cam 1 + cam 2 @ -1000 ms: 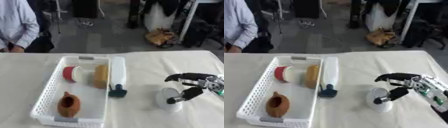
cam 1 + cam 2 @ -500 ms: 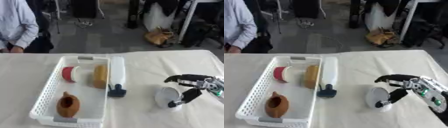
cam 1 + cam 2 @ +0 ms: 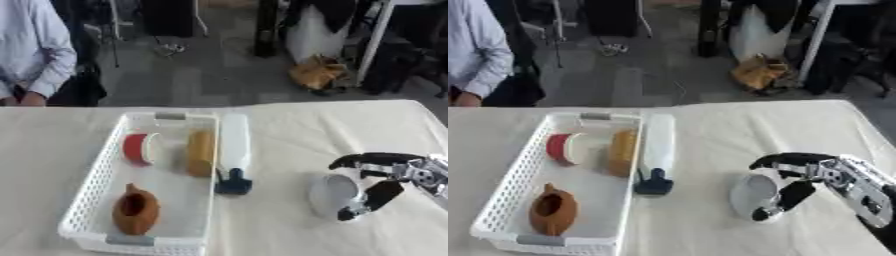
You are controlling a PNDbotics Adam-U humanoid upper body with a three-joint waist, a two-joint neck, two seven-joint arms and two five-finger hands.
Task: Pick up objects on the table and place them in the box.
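The right hand (image 3: 798,177), fingers curled over and thumb under a white cup-like object (image 3: 752,194), is open around it on the table well right of the white basket (image 3: 98,180), so the carry goes left.

Right hand (image 3: 811,175), black with silver joints, came in from the right edge of both eye views, low over the table. Forearm ran off toward the lower right corner, wrist angled inward to the left. Fingers (image 3: 785,160) were curved forward in an arc across the top. Thumb (image 3: 785,197) hung lower, pointed down and to the left, tip black. Fingers and thumb were spread apart, curled round a gap in a cupping pose, not closed together. Left hand and left arm showed in neither view.
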